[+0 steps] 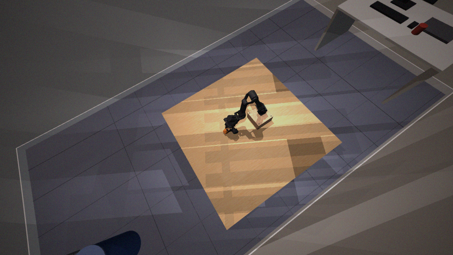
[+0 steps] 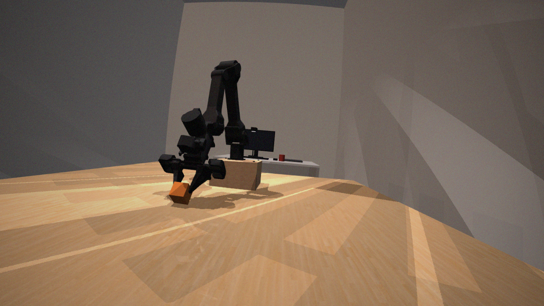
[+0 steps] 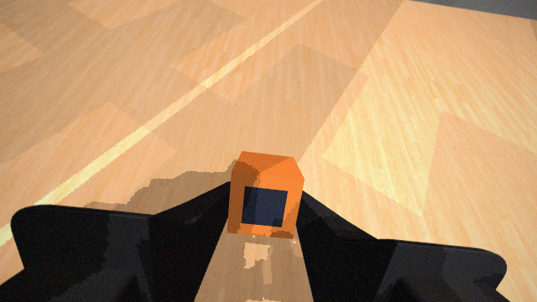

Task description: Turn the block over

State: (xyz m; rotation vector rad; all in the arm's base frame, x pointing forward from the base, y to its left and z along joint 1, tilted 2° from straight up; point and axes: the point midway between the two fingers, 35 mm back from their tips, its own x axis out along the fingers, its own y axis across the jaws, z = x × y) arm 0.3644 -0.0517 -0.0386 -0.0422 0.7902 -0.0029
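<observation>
The orange block [image 1: 225,130] [image 2: 179,193] [image 3: 278,172] is held tilted, one lower edge close to the wooden table [image 1: 253,164] [image 2: 235,243] [image 3: 126,50]. I cannot tell whether that edge touches. Its dark square mark [image 3: 264,207] shows in the wrist view, on the face turned toward the wrist camera. The mark is hidden in the exterior view. My gripper [image 2: 183,187] [image 3: 264,191] is shut on the block, one finger on each side, and leans over the table.
The arm's box-shaped wooden base [image 1: 259,119] [image 2: 239,174] stands on the table behind the gripper. A white desk [image 1: 395,34] with a red cylinder [image 1: 419,28] [image 2: 281,157] and a monitor [image 2: 262,140] stands beyond the table.
</observation>
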